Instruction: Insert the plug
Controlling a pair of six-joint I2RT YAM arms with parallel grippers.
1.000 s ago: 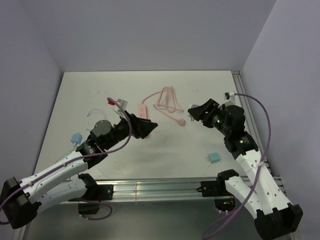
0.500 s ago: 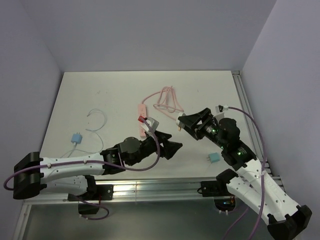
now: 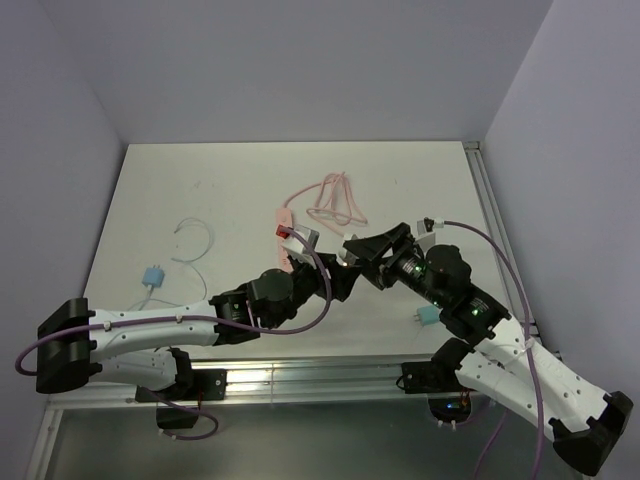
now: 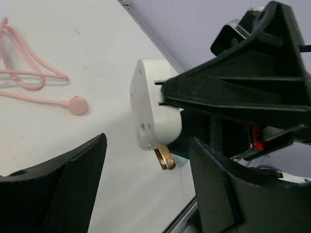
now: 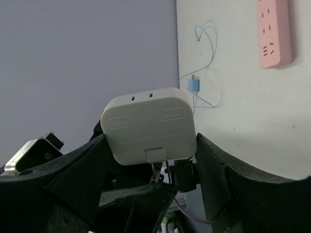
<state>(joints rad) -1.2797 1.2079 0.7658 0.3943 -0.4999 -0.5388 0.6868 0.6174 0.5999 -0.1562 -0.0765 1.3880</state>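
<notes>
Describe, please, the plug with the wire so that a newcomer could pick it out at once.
In the top view, take the white table and look left of the pink power strip, toward the near left edge. The plug lies there, a small teal block. Unlike the other teal block on the table's right side, it trails a thin pale wire.

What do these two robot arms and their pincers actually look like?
Both arms have white tube-like links, the left arm and right arm, joined by chunky black joints. A thin purple cable loops along each. The fingers are matte black wedges. A small red tag sits by the left wrist, and green lights glow on the right arm's black housing.
</notes>
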